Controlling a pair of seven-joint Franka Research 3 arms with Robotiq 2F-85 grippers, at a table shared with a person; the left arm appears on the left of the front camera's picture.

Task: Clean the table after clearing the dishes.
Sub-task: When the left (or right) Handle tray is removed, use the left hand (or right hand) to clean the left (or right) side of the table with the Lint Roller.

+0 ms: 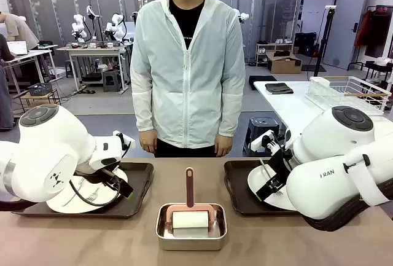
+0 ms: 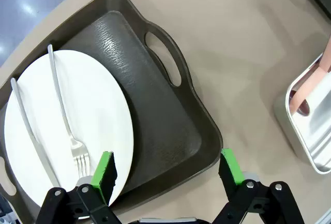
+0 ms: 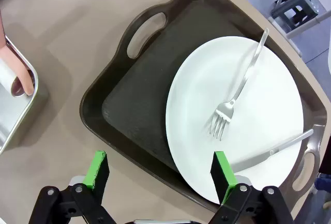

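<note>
Nearest me, the steel pan (image 1: 191, 236) sat on the worktop (image 1: 116, 244). My left gripper (image 2: 166, 158) hung spread over the left tray (image 2: 170, 131) corner, my right gripper (image 3: 159, 158) likewise over the right tray (image 3: 129, 107). The trays looked stiff, but their loose plates (image 3: 269, 125) could slide and break; I'd grip the rim and keep it level.

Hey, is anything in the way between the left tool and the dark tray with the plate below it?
Nothing visible is. The left tool hangs open over a corner of the tray, one finger above the rim of the white plate, the other just past the tray's edge. The steel pan sits off to the side.
</note>
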